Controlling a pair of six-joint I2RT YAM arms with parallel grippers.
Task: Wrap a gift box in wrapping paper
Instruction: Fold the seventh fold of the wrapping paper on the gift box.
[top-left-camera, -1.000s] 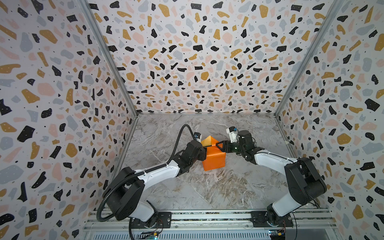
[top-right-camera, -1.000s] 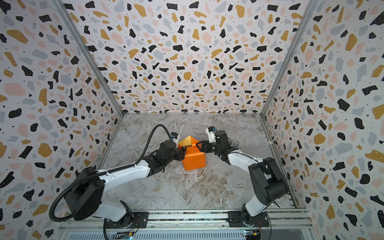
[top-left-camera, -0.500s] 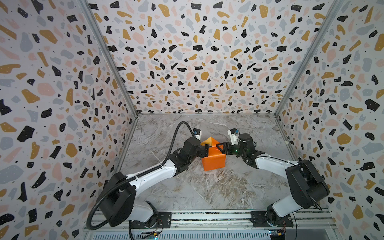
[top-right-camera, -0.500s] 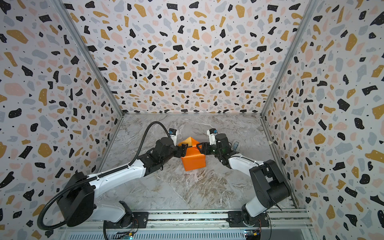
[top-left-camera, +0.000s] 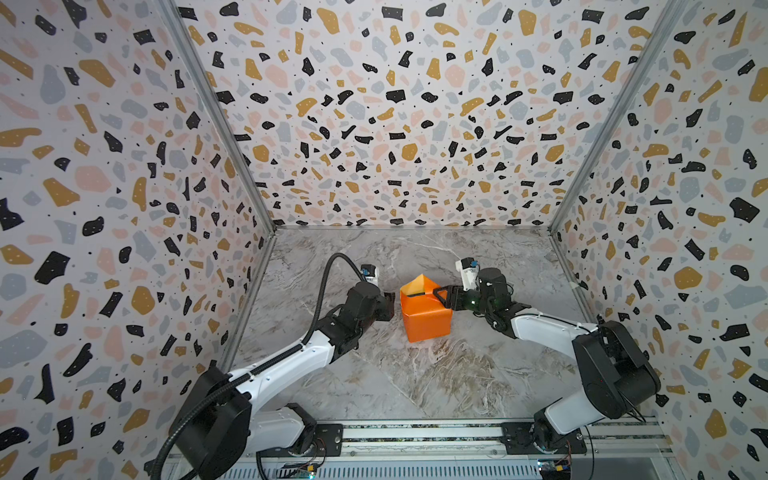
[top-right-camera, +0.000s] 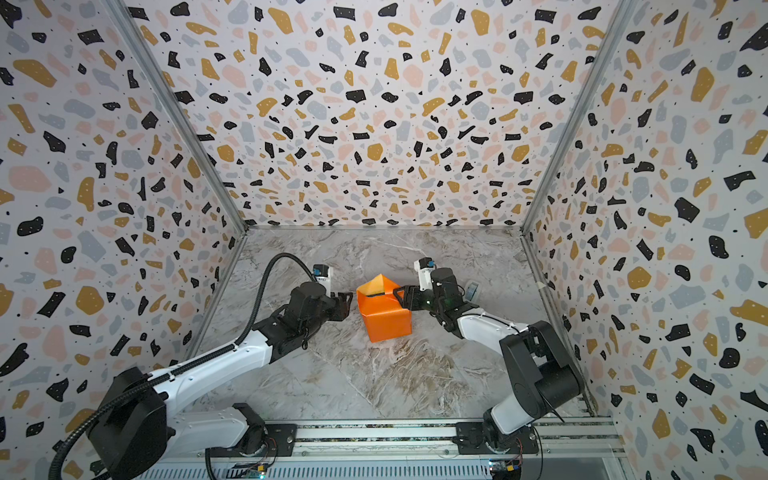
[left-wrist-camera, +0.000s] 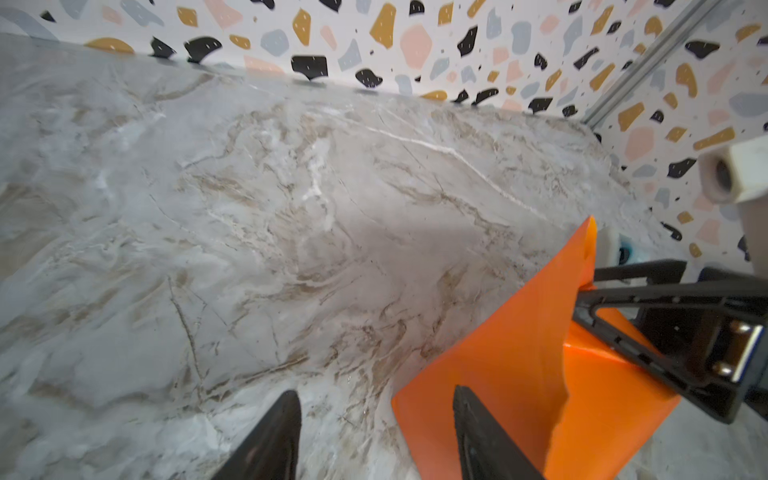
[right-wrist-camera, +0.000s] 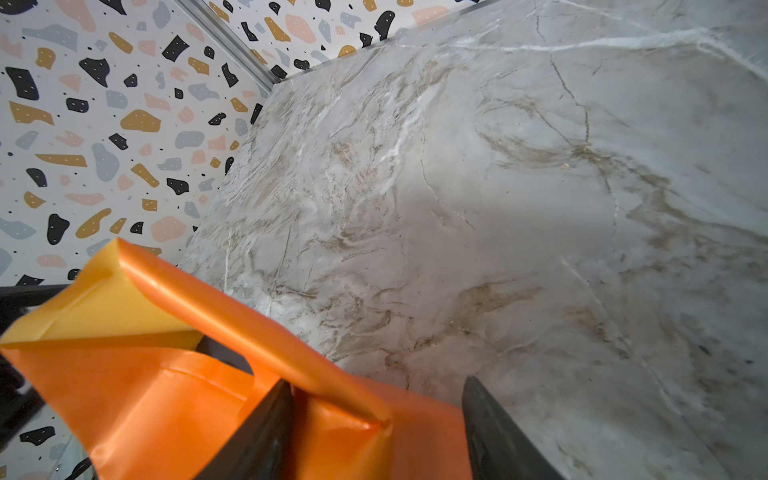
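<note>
Wrapping paper well clear of walls; flap upright.

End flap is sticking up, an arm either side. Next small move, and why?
Probably ease the left gripper in and press the upright flap down. Its yellow inside shows, so that end of the wrapping paper is unfolded. The left jaws stand open beside it, while the right gripper touches the opposite side and could brace it.

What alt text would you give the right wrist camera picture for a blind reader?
Folded orange wrapping paper, yellow on its underside, sits at the open right gripper, with a grey marble table behind.
</note>
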